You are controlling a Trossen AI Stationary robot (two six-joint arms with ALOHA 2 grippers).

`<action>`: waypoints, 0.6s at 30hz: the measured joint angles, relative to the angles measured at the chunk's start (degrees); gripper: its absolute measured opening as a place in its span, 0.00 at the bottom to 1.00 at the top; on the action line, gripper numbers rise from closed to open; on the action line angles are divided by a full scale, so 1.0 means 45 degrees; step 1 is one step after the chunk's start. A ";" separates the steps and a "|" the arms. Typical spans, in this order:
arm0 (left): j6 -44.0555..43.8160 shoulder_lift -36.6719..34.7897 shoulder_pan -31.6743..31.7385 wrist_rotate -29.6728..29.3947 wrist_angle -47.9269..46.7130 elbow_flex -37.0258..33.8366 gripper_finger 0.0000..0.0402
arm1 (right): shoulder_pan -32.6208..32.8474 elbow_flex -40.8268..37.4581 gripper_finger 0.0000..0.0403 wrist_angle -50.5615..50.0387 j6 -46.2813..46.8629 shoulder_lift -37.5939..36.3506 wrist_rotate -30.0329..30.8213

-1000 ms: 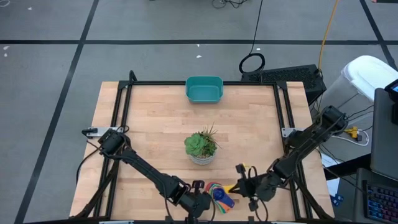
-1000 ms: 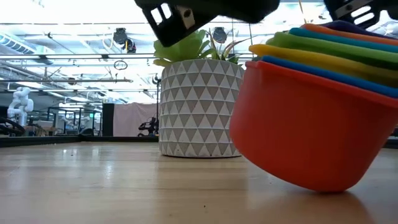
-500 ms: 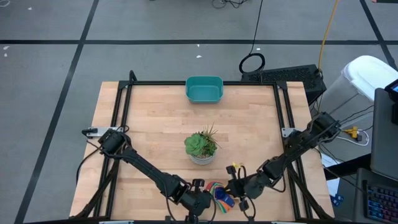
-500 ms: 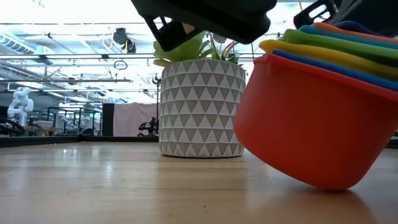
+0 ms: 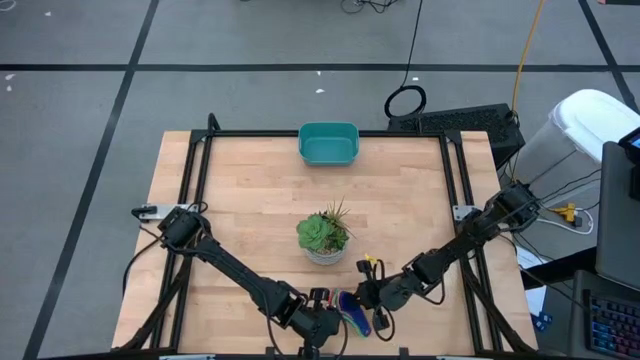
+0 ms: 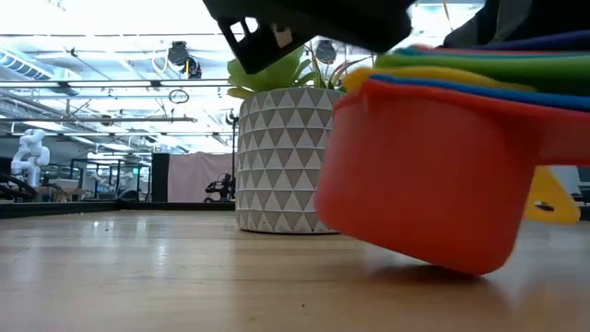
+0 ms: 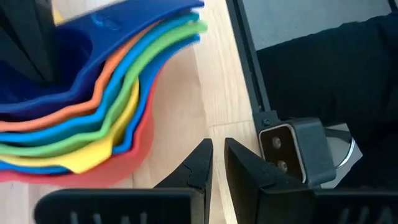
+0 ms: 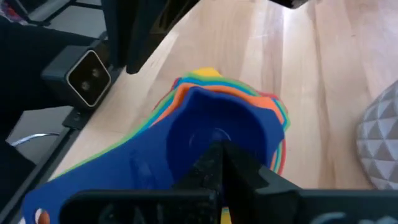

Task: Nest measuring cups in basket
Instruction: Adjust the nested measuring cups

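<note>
The measuring cups [image 5: 352, 318] are nested in one stack near the table's near edge, the red one outermost [image 6: 424, 184], a dark blue one innermost [image 8: 211, 130]. The stack rests tilted on the red cup's bottom edge [image 6: 470, 269]. My right gripper [image 5: 366, 296] is shut, with its tips down in the innermost cup. My left gripper [image 7: 217, 163] is slightly open just left of the stack, beside the red cup, with bare table showing between them. The teal basket [image 5: 328, 143] stands at the far edge with nothing in it. My right gripper has its shut fingers [image 8: 214, 155] inside the bowl of the dark blue innermost cup [image 8: 193, 134], slanting down from the table's right. Whether they press on the floor or the wall of the bowl is hidden by the fingers themselves. The stack stays on the table, tilted.
A green succulent in a white patterned pot [image 5: 322, 238] stands at mid-table, between the stack and the basket, and close behind the stack in the low view [image 6: 290, 157]. A black frame rail [image 7: 249, 81] runs along the near edge beside the stack.
My right gripper has gone toward the table's left and into the stack. The stack has slid a little to the left along the table and tipped closer to level. My left gripper has kept its place.
</note>
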 joint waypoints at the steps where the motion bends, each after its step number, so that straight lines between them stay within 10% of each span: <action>1: 0.0014 0.0000 0.0000 0.0003 0.0077 0.0000 0.11 | -0.0041 0.0000 0.00 0.0091 0.0036 0.0041 -0.0066; 18: 0.0251 0.0000 0.0001 -0.0001 0.0152 0.0000 0.11 | -0.0174 0.1310 0.00 -0.0784 -0.0818 0.0085 -0.0372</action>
